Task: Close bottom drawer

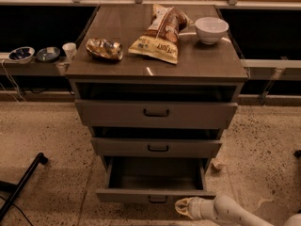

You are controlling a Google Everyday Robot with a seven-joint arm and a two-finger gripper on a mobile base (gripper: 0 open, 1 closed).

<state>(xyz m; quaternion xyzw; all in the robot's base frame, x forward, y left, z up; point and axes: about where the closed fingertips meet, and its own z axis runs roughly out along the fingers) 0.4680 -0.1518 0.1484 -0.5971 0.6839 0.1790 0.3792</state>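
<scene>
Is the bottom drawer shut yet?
No, open: the bottom drawer is pulled well out, its bare inside floor showing. The gripper is by its front face, toward the right.

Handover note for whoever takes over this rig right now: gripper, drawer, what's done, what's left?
The gripper is low by the floor, just in front of the bottom drawer and right of its handle; contact is unclear.
The bottom drawer is pulled out farthest of the three and looks empty.
Done: bottom drawer pushed partway in; nothing is closed yet.
Left: push the drawer front in until it is fully shut.
</scene>
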